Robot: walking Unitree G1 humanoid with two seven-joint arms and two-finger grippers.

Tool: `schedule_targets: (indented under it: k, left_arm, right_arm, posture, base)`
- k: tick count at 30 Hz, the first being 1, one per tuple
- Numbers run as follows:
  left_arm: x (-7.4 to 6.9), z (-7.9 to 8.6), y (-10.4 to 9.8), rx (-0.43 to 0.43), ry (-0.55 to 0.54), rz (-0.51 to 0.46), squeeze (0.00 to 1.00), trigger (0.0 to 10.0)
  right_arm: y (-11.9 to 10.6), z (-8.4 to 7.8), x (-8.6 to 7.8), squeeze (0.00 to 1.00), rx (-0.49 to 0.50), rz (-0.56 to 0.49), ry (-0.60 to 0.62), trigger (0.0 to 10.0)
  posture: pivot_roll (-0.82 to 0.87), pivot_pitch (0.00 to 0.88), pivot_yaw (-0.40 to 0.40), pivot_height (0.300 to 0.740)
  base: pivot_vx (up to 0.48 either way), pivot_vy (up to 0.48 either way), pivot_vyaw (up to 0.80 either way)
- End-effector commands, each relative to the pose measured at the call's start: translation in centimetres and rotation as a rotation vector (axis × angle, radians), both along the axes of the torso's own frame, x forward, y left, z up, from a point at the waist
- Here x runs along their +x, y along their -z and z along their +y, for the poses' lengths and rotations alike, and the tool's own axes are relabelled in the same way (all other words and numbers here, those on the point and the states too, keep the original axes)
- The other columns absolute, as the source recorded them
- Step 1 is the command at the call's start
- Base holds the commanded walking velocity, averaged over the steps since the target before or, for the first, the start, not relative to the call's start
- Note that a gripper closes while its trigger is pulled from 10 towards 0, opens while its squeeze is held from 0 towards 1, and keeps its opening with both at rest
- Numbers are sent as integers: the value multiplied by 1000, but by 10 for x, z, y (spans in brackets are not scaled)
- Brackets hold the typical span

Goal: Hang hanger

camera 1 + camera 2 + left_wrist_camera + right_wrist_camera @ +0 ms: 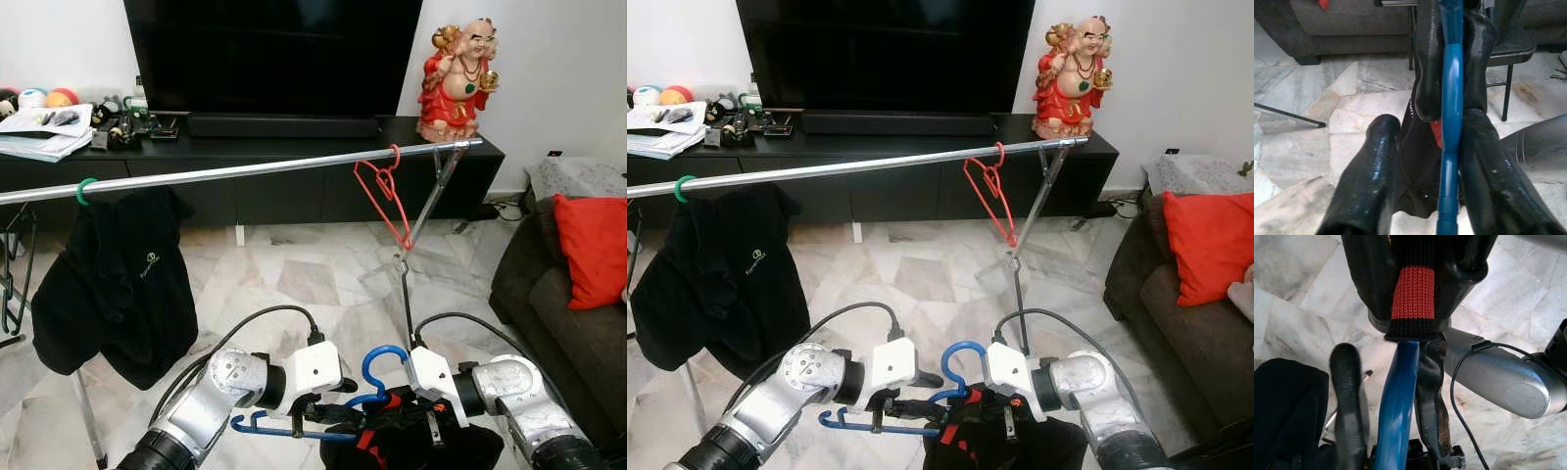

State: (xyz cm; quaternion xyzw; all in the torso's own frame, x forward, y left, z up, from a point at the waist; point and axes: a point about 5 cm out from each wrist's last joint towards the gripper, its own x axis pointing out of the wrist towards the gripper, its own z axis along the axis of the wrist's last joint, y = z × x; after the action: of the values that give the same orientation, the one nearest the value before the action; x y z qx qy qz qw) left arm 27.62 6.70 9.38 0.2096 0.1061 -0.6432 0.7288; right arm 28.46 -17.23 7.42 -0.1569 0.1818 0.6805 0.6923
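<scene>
Holding: both grippers met low in front of the robot, over the marble floor, sharing one blue hanger that carried a black garment with red trim.
Left gripper: the left gripper reached in from the left; in its wrist view its fingers lay on either side of the hanger's blue bar, one touching it and the other a little apart, so whether they pinched it cannot be told.
Right gripper: the right gripper came in from the right; in its wrist view its fingers flanked the blue bar just below the garment's red-and-black knitted band, but a firm pinch cannot be told.
Hanger: well below the rail, hook upward, one blue arm jutting towards the robot's left.
Rail: a silver clothes rail crossed the scene higher up, bearing an empty red hanger near its right end and a black shirt on a green hanger at its left.
Background: dark TV cabinet, red figurine, sofa with red cushion.
</scene>
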Motion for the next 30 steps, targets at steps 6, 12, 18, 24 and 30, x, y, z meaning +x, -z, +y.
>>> schedule_targets:
  k: [6, 12, 18, 24, 30]
  left_arm:
    - [3, 8, 6, 48, -33, 23, 1000, 10000]
    - [3, 8, 6, 48, -33, 23, 1000, 10000]
    - [3, 9, 6, 48, -32, 24, 1000, 10000]
    - [22, 55, -20, 32, -147, 6, 0, 10000]
    - [24, 78, -25, 53, -210, -13, 0, 10000]
  right_arm:
    - [-10, 1, 3, 0, 28, -42, -15, 0]
    - [-10, 1, 3, 0, 28, -42, -15, 0]
    - [-10, 1, 3, 0, 27, -42, -15, 0]
    - [7, -25, 20, 0, -272, -187, 237, 0]
    - [10, -33, 18, 0, -284, -178, 286, 0]
  posture:
    - [-17, 0, -59, 740]
    - [-17, 0, -59, 740]
    - [-17, 0, -59, 740]
    - [-14, 0, -70, 740]
    - [-17, 0, -67, 740]
  base:
    - [0, 0, 0]
    - [0, 0, 0]
    - [0, 0, 0]
    - [0, 0, 0]
    - [0, 0, 0]
